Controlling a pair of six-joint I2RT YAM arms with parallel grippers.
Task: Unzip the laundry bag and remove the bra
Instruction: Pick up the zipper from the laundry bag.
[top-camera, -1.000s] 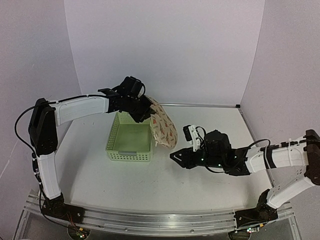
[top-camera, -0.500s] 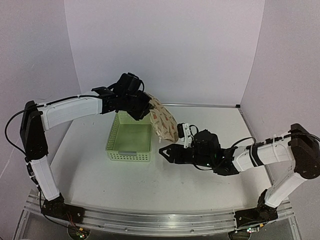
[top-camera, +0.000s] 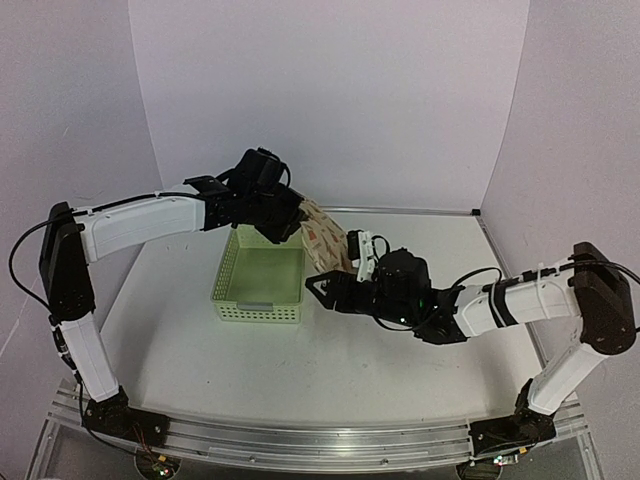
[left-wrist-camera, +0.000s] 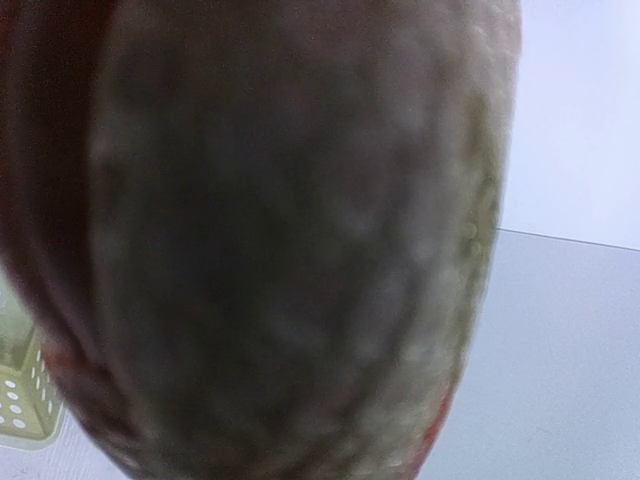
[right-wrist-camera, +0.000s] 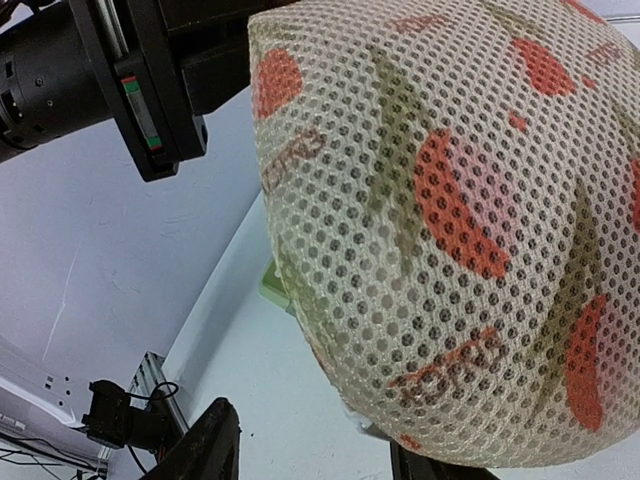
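The laundry bag (top-camera: 326, 246), cream mesh with orange-red and green motifs, hangs tilted from my left gripper (top-camera: 290, 224), which is shut on its upper end, beside the basket's far right corner. It fills the left wrist view as a dark blur (left-wrist-camera: 280, 250). My right gripper (top-camera: 319, 288) is just below the bag's lower end, open. In the right wrist view the bag (right-wrist-camera: 450, 230) bulges right above my open gripper (right-wrist-camera: 315, 458), its bottom edge by the right finger, nothing pinched. The bra is hidden.
A light green lattice basket (top-camera: 222, 276) stands on the white table (top-camera: 330, 350) left of the bag; a corner of this basket (left-wrist-camera: 20, 400) shows in the left wrist view. Purple walls close the back and sides.
My right arm has reached left and forward, from the table's middle right to under the bag, and its jaws have widened. The left gripper and bag have barely shifted.
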